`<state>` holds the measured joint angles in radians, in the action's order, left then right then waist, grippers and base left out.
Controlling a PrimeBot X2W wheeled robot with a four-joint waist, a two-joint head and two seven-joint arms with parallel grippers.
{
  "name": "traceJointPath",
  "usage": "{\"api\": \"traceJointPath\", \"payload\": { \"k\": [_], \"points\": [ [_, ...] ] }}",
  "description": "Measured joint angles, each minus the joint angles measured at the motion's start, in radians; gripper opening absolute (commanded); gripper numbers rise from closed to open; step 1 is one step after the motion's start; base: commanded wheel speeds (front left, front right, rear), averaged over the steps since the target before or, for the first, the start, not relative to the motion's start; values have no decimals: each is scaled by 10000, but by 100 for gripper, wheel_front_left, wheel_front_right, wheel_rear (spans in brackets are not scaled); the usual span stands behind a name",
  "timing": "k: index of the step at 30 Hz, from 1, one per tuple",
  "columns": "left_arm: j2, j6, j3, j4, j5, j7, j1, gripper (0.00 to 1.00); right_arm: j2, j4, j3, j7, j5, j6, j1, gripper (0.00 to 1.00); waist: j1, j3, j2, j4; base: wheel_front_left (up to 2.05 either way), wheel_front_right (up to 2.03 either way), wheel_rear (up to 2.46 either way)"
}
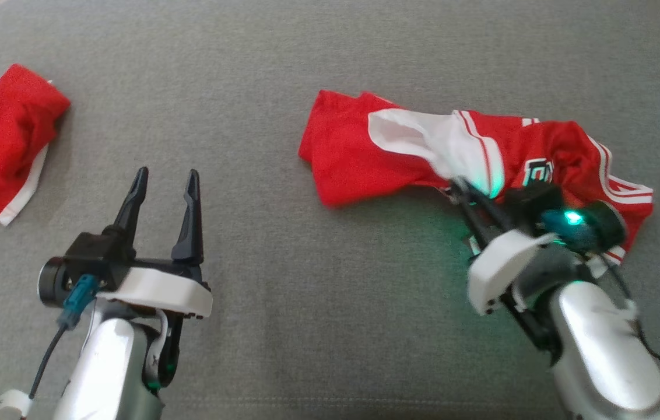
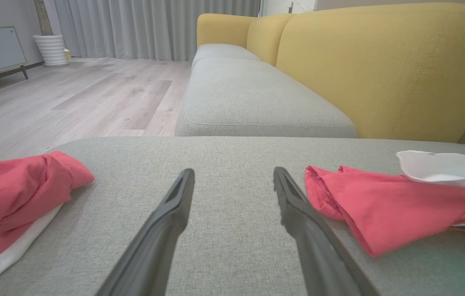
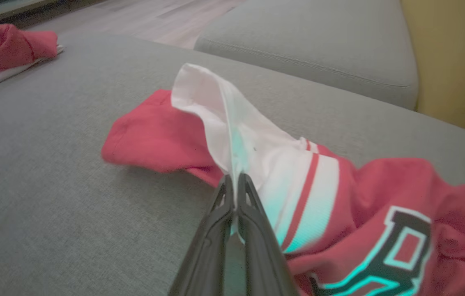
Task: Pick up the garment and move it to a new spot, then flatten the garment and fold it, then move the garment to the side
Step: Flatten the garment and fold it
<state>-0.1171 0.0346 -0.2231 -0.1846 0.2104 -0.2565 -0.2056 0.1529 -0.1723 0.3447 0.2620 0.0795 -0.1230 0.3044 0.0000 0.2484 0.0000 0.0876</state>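
From the head view, the red jersey (image 1: 365,151) lay crumpled on the grey sofa seat (image 1: 283,291), to the robot's right, with the right tool (image 1: 459,185) down at its near edge under a green glow. The left tool (image 1: 167,175) hovered over bare cushion, fingers apart and holding nothing. A second red garment (image 1: 3,140) sat bunched at the far left, well apart from the jersey. In the left wrist view, the spread fingers pointed across open cushion between the two garments, toward a yellow backrest (image 2: 380,70) and a wooden floor (image 2: 72,94). In the right wrist view, the fingers were pressed together on a white fold (image 3: 216,107) of the jersey — a grip made, though most of the cloth rested on the seat. By my reading only the grasp was done — lifting, moving, flattening, folding and setting aside were left. Nothing blocked the way.
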Motion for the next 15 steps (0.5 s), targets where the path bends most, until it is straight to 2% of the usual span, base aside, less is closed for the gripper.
{"api": "traceJointPath", "payload": {
  "k": [7, 9, 13, 14, 15],
  "points": [
    [4, -12, 125, 2, -77, 0, 13, 100, -579, 968, -2173, -82, 222, 0, -801, 0, 0, -28, 0, -316, 0, 0, 0],
    [13, -94, 144, 4, -161, 0, 13, 100, -825, 941, -3264, -69, 648, 0, -1125, 0, 0, -2, 0, -373, 0, 0, 0],
    [29, -128, 180, 4, -161, 0, 13, 100, -993, 322, -4592, -10, 1229, 0, -1388, 0, 0, 40, 0, -429, 0, 0, 0],
    [38, -167, 186, 4, -171, 0, 13, 100, -1007, 121, -4869, -6, 1352, 0, -1384, 6, 0, 49, 0, -438, 0, 0, 0],
    [50, -180, 188, 0, -171, 0, 13, 100, -1016, -96, -5095, -6, 1534, 0, -1372, 25, 0, 55, 0, -444, 0, 0, 0]
  ]
}}
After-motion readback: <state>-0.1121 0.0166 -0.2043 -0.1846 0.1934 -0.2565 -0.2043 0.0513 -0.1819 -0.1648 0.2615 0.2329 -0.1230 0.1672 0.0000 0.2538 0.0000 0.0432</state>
